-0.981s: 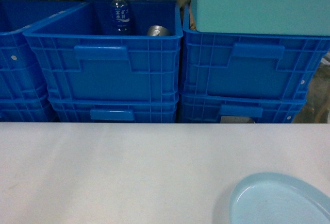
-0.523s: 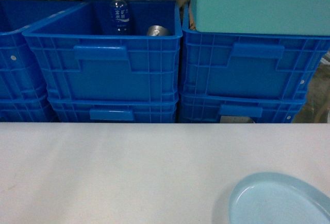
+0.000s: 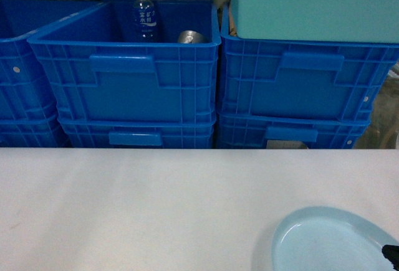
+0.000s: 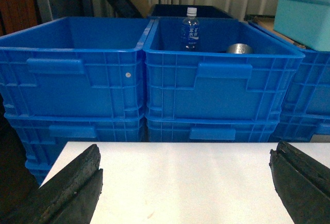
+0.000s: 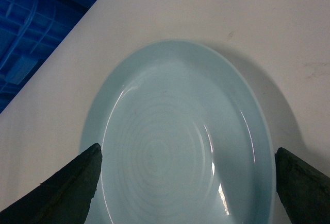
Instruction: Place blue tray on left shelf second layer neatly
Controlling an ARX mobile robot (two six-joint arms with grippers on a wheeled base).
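The blue tray [image 3: 330, 243] is a pale blue round dish lying flat on the white table [image 3: 156, 202] at the near right; the frame's bottom edge cuts it off. In the right wrist view my right gripper [image 5: 188, 152] hangs open over the blue tray [image 5: 175, 141], one finger off each side of its rim, and I cannot tell if they touch it. Only one black fingertip [image 3: 391, 253] of it shows in the head view. My left gripper [image 4: 186, 149] stands open above bare table with nothing between its fingers. The left shelf is out of view.
Stacked dark-blue crates [image 3: 124, 78] form a wall just beyond the table's far edge. The middle top crate holds a water bottle [image 3: 144, 15] and a metal can [image 3: 190, 37]. A turquoise bin [image 3: 312, 6] sits on the right stack.
A black fingertip of my right gripper has come into the head view at the bottom right. The tray sits slightly further left in the frame.
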